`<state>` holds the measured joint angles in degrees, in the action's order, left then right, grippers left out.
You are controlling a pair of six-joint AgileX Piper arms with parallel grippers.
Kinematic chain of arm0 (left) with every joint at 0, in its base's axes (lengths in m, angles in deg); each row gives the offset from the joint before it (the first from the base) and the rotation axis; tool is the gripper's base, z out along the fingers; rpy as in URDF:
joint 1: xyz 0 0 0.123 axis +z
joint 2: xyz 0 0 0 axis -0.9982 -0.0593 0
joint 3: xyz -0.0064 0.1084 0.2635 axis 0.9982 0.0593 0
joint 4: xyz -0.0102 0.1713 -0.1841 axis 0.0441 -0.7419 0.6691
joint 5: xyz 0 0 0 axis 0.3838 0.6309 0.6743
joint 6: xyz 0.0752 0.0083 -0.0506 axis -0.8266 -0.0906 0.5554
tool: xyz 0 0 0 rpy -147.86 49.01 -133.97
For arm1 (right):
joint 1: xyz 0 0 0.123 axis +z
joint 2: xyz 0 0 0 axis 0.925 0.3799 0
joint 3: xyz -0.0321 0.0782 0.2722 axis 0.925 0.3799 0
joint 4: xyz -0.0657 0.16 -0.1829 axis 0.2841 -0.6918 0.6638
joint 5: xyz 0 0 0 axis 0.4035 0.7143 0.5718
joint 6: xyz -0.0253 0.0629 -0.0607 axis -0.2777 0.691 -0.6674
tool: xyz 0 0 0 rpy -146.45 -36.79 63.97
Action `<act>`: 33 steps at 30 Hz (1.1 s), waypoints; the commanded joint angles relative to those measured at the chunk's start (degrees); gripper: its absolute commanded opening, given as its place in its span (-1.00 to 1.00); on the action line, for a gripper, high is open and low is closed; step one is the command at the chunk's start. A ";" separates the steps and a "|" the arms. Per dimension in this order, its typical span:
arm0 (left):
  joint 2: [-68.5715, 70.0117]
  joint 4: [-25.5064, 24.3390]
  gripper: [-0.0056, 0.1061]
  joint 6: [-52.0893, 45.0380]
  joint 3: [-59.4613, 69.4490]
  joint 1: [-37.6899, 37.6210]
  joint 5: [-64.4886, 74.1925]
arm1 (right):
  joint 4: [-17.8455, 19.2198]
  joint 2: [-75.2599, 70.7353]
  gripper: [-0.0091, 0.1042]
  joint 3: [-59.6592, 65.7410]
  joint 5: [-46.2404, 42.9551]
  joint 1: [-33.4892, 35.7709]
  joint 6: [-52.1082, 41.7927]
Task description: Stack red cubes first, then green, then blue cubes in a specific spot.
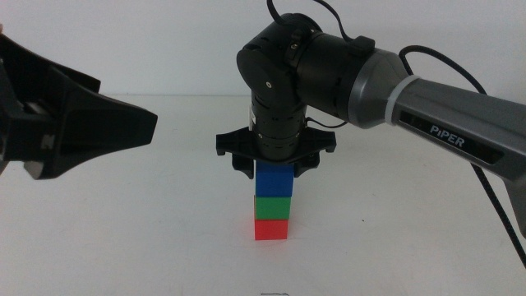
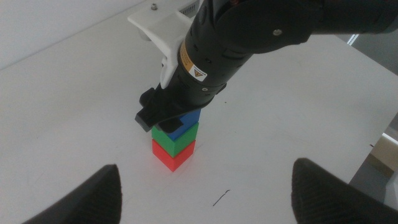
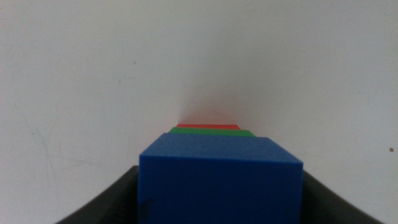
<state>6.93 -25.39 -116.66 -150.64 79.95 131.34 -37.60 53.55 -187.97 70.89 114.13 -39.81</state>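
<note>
The right gripper is pointing straight down over the white surface, its jaws sitting on either side of the blue cube; whether they are pressing it or standing just clear, I cannot tell. That blue cube is resting on the green cube, which is sitting on the red cube, squarely below the jaws. The left gripper is hanging off to one side, jaws spread wide apart, the stack well beyond them.

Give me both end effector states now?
Left end effector: open, empty, waiting at the table's left.
Right end effector: around the blue cube atop the stack; grip cannot be told.
</note>
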 commanded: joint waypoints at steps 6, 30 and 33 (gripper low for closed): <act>0.23 3.37 0.78 -0.16 -1.46 -0.05 -2.48 | 0.29 -3.57 0.36 -1.92 -1.07 0.13 -0.57; 0.23 3.37 0.78 -0.16 -1.46 -0.05 -2.48 | 2.85 -4.26 0.63 -12.67 4.06 0.14 -1.85; 0.23 3.37 0.78 -0.16 -1.46 -0.05 -2.48 | 3.62 -4.34 0.63 -13.44 4.06 0.07 -1.85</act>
<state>6.93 -25.39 -116.66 -150.64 79.95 131.34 -36.50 53.32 -199.11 71.49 114.13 -41.11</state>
